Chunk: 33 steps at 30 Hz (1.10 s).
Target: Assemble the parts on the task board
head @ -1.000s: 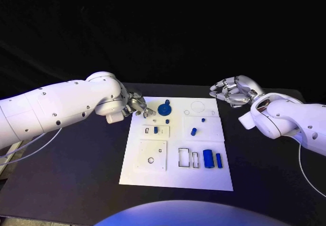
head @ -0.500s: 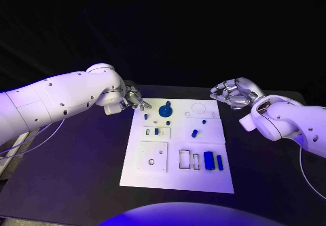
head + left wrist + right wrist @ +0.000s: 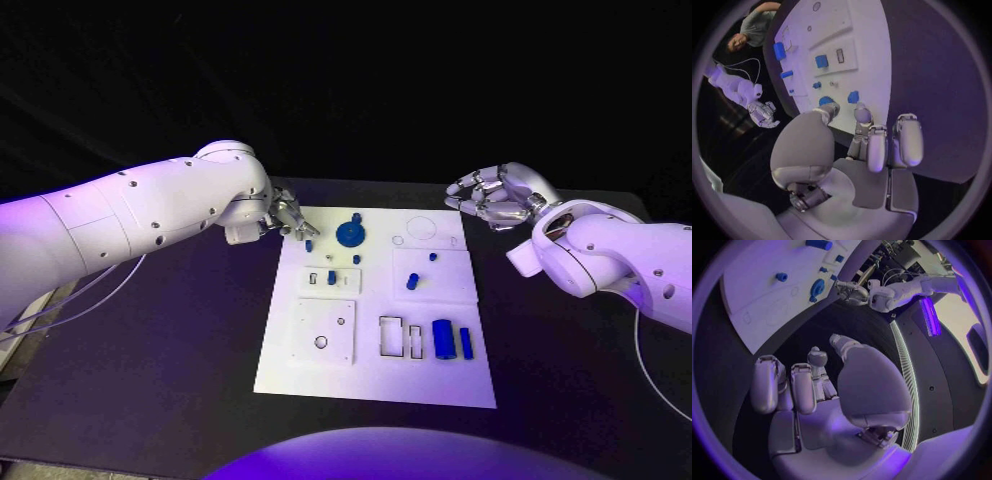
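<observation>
The white task board [image 3: 326, 368] lies in the middle of the table. On its far part are a round blue disc part [image 3: 351, 234] and several small blue pieces, one [image 3: 309, 244] near the far left corner. Two blue blocks [image 3: 443, 339] sit at the near right. My left hand [image 3: 289, 215] hovers just off the far left corner, fingers loosely bent and holding nothing. In the left wrist view its fingertips [image 3: 862, 113] point at a small blue piece [image 3: 853, 96]. My right hand [image 3: 495, 195] hangs beyond the far right corner, empty, off the board [image 3: 761, 295].
Black table [image 3: 159, 380] surrounds the board on every side. My left arm [image 3: 130, 225] reaches over the table's left part. My right forearm [image 3: 620, 255] stands over the right part.
My left hand has come down a little by the board's far left corner. A small blue piece now shows there. My right hand has stayed in place.
</observation>
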{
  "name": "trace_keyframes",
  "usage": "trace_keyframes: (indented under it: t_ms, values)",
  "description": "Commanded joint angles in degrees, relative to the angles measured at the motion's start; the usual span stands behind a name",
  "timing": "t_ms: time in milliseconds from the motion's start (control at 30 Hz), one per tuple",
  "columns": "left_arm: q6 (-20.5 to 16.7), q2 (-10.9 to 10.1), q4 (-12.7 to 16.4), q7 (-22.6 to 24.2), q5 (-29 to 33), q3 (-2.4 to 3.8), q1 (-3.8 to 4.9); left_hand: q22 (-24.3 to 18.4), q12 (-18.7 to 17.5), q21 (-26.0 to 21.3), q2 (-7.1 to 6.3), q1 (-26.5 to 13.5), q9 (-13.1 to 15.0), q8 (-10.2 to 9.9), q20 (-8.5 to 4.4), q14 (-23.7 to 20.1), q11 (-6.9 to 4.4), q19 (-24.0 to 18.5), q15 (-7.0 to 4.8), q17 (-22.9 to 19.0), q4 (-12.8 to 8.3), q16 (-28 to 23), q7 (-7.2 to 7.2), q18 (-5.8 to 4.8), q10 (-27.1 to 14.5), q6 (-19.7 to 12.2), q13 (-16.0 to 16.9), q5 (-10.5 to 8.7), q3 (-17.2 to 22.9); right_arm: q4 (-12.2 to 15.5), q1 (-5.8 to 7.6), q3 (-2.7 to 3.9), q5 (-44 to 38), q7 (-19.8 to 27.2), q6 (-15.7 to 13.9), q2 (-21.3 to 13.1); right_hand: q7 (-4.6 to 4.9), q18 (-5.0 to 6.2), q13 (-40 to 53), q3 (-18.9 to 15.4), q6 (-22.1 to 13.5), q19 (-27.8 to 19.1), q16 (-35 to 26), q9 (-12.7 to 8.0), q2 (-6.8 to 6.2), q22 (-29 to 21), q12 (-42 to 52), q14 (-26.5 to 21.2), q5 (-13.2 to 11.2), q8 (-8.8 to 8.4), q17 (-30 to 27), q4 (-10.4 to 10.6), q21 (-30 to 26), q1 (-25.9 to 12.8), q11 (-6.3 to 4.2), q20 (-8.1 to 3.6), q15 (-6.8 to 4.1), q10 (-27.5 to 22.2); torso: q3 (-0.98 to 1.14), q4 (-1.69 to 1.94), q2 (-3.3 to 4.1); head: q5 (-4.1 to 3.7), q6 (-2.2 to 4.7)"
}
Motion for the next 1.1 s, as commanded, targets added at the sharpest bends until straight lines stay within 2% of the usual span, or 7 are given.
trace_keyframes:
  t_ms: [33,233,633,967,1100]
  values:
    - [1.92,0.42,-0.55,0.8,-0.95,-0.09,-0.13,0.79,0.11,0.09,0.11,0.34,-0.09,-0.35,0.2,5.7,0.13,-0.02,0.25,14.22,-0.12,0.22,0.14,-0.31,-0.12,0.31,0.06,0.34,-0.31,0.06,-0.04,0.0,-0.4,0.29,0.67,0.05,-0.13,0.57,0.0,-0.16,-0.45,-0.19,-0.3,-0.08,0.06,5.83,0.34,2.35,0.36,0.19,-0.06,0.33,-0.16,-0.41,-0.12,-0.3,-0.38,0.3,0.04,0.06,-0.08,0.02,-0.09]
    - [2.25,0.81,-1.19,0.88,-1.0,-0.22,-0.27,0.81,0.15,0.1,0.4,0.69,-0.29,-0.39,0.22,5.69,0.12,-0.01,0.24,14.21,-0.15,0.22,0.11,-0.31,-0.16,0.54,0.03,0.33,-0.25,0.07,-0.04,0.0,-0.4,0.3,0.67,0.06,-0.13,0.57,0.0,-0.16,-0.45,-0.19,-0.3,-0.08,0.06,5.83,0.34,2.35,0.36,0.19,-0.06,0.33,-0.16,-0.41,-0.12,-0.3,-0.38,0.3,0.03,0.04,-0.08,0.02,-0.18]
    - [2.27,1.21,-1.36,1.25,-0.35,-0.29,-0.33,1.25,0.88,0.37,1.92,2.95,-1.11,-0.35,0.18,5.71,-0.11,0.3,0.09,14.27,-0.3,0.25,-0.15,-0.4,0.32,1.71,0.82,0.33,0.39,0.0,-0.04,0.0,-0.4,0.28,0.75,0.16,-0.13,0.57,0.0,-0.16,-0.45,-0.19,-0.3,-0.08,0.06,5.83,0.34,2.35,0.36,0.19,-0.06,0.33,-0.16,-0.41,-0.12,-0.3,-0.38,0.3,0.03,0.08,-0.1,0.02,-0.39]
    - [2.55,1.76,-1.95,1.38,-0.27,-0.35,-0.51,1.36,1.03,0.44,2.08,3.78,-1.26,-0.18,0.11,5.71,-0.27,0.38,-0.03,14.26,-0.4,0.25,-0.33,-0.42,0.46,2.14,0.94,0.29,0.5,-0.01,-0.04,0.0,-0.4,0.29,0.77,0.2,-0.14,0.6,-0.06,-0.14,-0.49,-0.24,-0.33,-0.09,0.11,5.77,0.35,2.35,0.43,0.31,-0.07,0.34,-0.29,-0.27,-0.13,-0.32,-0.4,0.28,0.0,0.03,-0.03,0.0,-0.5]
    - [2.7,1.86,-2.16,1.39,-0.27,-0.37,-0.57,1.4,1.05,0.46,2.19,4.02,-1.3,-0.14,0.09,5.71,-0.31,0.4,-0.07,14.25,-0.41,0.24,-0.37,-0.43,0.48,2.24,0.96,0.3,0.57,-0.01,-0.04,0.0,-0.4,0.29,0.78,0.19,-0.14,0.6,-0.06,-0.14,-0.49,-0.24,-0.33,-0.09,0.11,5.77,0.35,2.35,0.43,0.31,-0.07,0.34,-0.29,-0.27,-0.13,-0.32,-0.4,0.28,0.05,0.03,-0.07,-0.04,-0.58]
